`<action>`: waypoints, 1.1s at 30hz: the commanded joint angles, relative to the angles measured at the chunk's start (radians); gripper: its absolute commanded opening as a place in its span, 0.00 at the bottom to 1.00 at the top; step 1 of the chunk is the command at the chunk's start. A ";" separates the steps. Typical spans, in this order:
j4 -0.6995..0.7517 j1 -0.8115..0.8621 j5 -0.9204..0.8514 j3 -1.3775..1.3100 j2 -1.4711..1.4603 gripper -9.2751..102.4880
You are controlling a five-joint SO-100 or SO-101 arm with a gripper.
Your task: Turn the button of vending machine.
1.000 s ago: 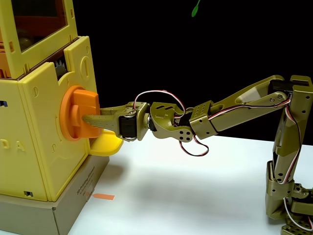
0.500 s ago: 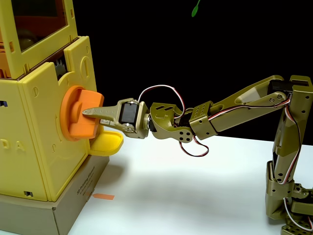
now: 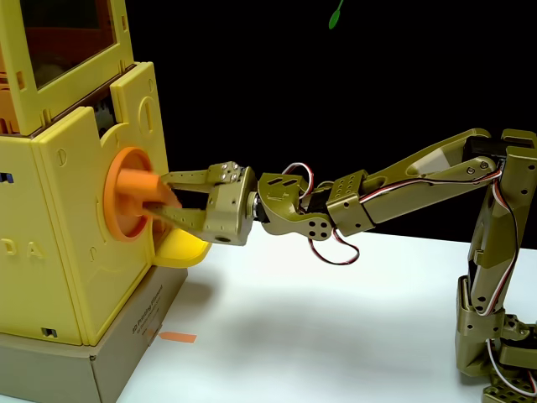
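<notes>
In the fixed view the vending machine (image 3: pixel 80 210) stands tall and yellow on a brown cardboard box (image 3: pixel 109 353), and everything else is best placed against it. The button (image 3: pixel 134 195) sits on the machine's right-hand face, about midway up, with a small yellow tray (image 3: pixel 180 249) just below it and the orange-tinted window (image 3: pixel 63 38) well above. The olive arm (image 3: pixel 403 189) reaches in from the right, level with the button, and its gripper (image 3: pixel 166 196) is closed on the button's raised bar, one finger above it and one below, both touching it.

The bar's long axis appears to run roughly level, across the machine's face, and it is seen nearly end-on, so it reads as a narrow orange wedge between the fingers; the disc base faces right, toward the arm, with its turning axis pointing out along the gripper. The exact angle of the bar is hard to judge from this side.

To turn well, the wrist roll should probably do the work while the forearm stays in line with the button's axis, so the fingers do not lever off the bar. The grip looks close to the bar's outer end; pressing slightly toward the machine would likely keep the fingers seated. A slip would most likely send the lower finger toward the tray
</notes>
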 commanded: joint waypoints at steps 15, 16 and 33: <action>0.098 0.002 0.572 -0.044 0.081 0.08; 0.104 -0.002 0.572 -0.044 0.081 0.08; 0.150 -0.044 0.499 0.063 0.181 0.37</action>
